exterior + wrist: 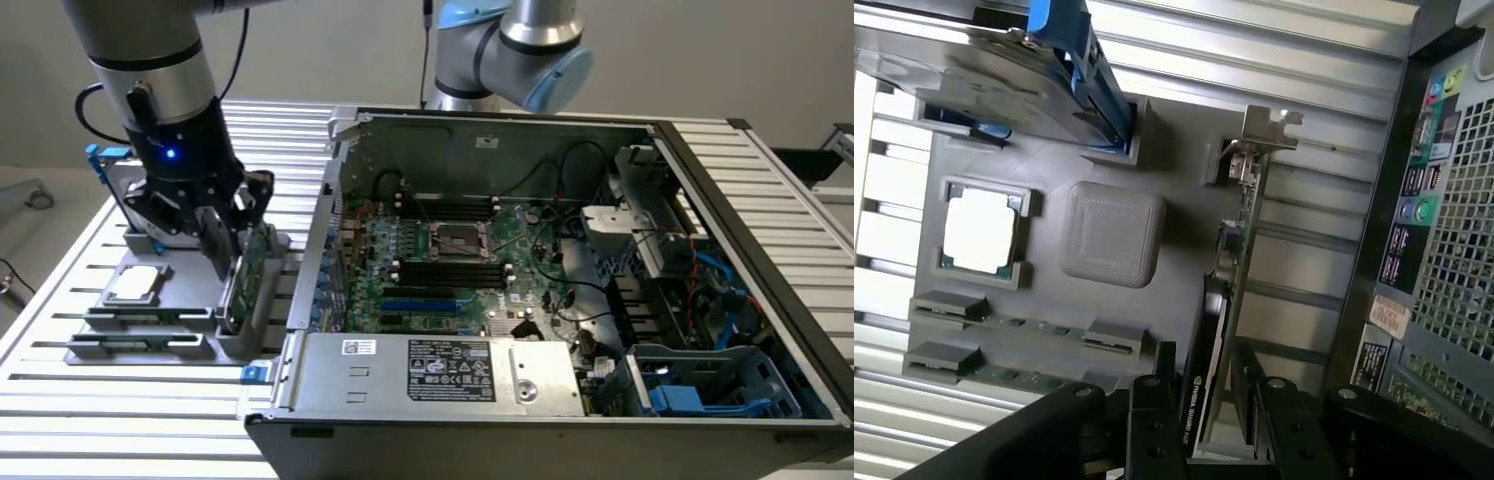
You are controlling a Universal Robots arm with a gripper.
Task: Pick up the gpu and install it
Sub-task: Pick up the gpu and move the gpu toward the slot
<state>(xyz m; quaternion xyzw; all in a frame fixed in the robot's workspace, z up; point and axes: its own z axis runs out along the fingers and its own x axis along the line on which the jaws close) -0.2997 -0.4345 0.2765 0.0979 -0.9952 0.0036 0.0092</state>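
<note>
I see the gripper (230, 262) (1209, 400) straddling the gpu (250, 290) (1204, 320), upright in its grey holder (1174, 150) (beside the open case (747, 300)); clamped or loose, I cannot tell.

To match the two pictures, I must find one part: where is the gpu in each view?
Exterior view: the gpu stands on edge in the gray tray, at the exterior view's left.
Wrist view: the gpu is seen edge-on, standing in the same tray.
Shared landmark: the square silver CPU chip in that tray.
</note>
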